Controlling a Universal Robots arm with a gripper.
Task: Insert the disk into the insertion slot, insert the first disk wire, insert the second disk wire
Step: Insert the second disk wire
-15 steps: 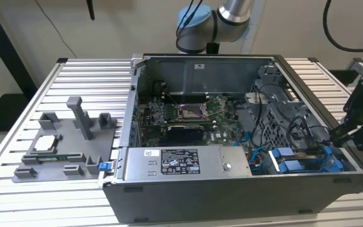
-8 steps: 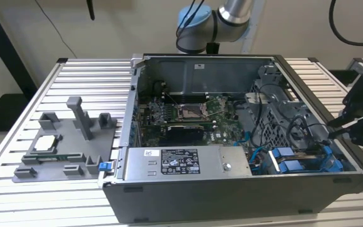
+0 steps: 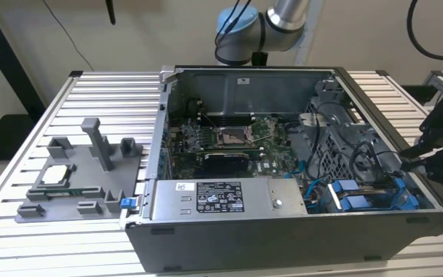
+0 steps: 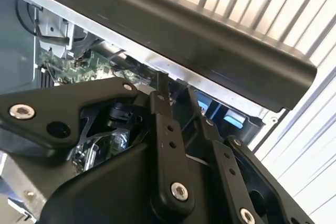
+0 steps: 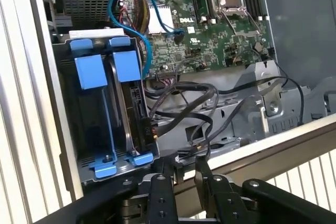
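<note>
Matt black claw (image 5: 184,167), grey metal case (image 3: 283,242), ribbed metal table (image 3: 106,98).

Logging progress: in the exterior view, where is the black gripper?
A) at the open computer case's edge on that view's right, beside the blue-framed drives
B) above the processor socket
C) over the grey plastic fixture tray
A: the black gripper is at the dark grey computer case's rim, by the blue-framed drives.

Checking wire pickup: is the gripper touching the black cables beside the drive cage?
Cannot tell. In the first wrist view the black cables run down toward the gripper, but no clear contact or gap shows where they meet.
</note>
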